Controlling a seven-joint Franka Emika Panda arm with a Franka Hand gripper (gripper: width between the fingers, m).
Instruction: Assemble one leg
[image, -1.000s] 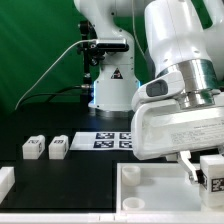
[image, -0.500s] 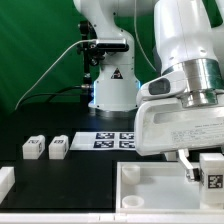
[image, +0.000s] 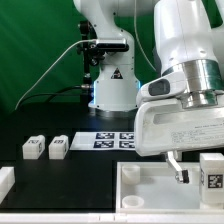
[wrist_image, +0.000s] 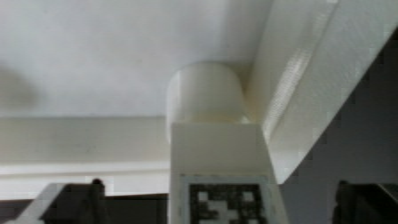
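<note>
Gripper (wrist_image: 222, 204) spread, fingers (image: 179, 172) clear of the leg (wrist_image: 217, 130). The leg stands upright, apparently in a corner socket of the white tray (image: 150, 180), with the rim close beside it. Two spare legs (image: 33, 148) and the marker board (image: 112, 140) lie close together on the table.

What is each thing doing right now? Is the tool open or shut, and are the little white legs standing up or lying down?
Tool: open, fingers clear of the leg on both sides.
Leg: upright at the tray's corner, not gripped; cannot tell if it is fully seated.
Tray: flat on the table, rim up.
Spare legs: lying side by side on the table, untouched.
Marker board: flat on the table.
</note>
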